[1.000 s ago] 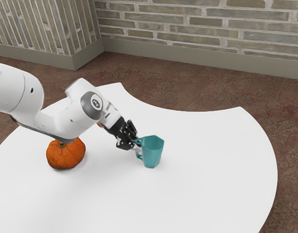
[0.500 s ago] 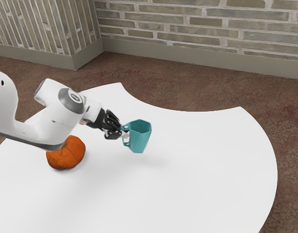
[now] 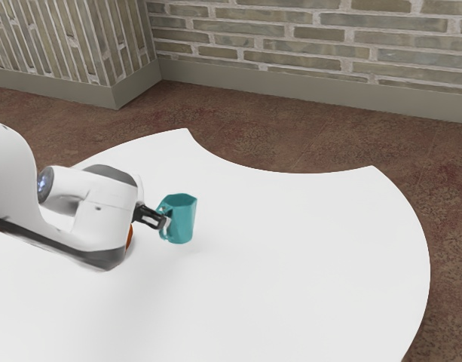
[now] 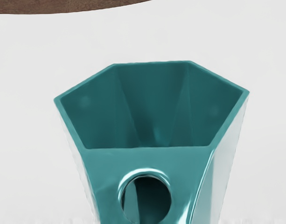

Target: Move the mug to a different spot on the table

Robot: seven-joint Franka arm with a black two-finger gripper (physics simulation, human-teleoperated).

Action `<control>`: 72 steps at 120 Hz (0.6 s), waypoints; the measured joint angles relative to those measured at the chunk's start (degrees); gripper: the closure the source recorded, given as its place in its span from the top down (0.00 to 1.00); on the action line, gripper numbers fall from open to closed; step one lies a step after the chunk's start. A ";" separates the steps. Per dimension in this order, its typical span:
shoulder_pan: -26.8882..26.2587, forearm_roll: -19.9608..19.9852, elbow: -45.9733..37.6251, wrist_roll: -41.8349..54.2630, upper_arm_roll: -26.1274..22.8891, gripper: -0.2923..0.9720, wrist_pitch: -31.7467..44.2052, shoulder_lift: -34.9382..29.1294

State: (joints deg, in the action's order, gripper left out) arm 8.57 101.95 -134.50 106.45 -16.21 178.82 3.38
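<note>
Wall: a grey-brown brick wall [image 3: 306, 38] runs along the top of the exterior frame, with a plain grey skirting at its foot.
Floor: a mottled brown floor [image 3: 291, 128] fills the band under the wall and the lower right corner of the frame.
Table: a white table with a curved edge [image 3: 306, 249] takes the middle and lower part of the exterior frame. In the wrist view its white top [image 4: 31, 56] lies around the mug.
Arm: the white robot arm [image 3: 80, 219] lies low at the left edge of the exterior frame, and its end points toward the frame's right.
Mug: the teal six-sided mug [image 3: 179, 217] stands upright in the left-middle of the exterior frame, over the left part of the table, with its handle toward the arm. A soft shadow lies just under it (whether the base touches the table, I cannot tell). In the wrist view the mug [image 4: 152, 121] shows its open mouth and the round hole of its handle.
Gripper: the black two-finger gripper [image 3: 161, 219] has its fingers narrow, closed on the mug's handle.
Orange object: a thin edge of an orange object [image 3: 131, 235] peeks out from behind the arm, left of the mug and not touching it.
</note>
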 joint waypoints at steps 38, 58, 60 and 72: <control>-0.51 -3.22 4.63 0.24 0.11 0.25 6.06 6.17; -0.96 -3.04 5.08 0.26 0.05 0.26 6.75 6.72; -1.03 -3.00 5.13 0.26 0.05 0.26 6.78 6.72; -1.89 -2.71 5.95 0.26 0.02 0.26 6.80 6.74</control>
State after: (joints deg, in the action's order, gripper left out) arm 6.68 99.24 -128.56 106.71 -16.19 185.62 10.11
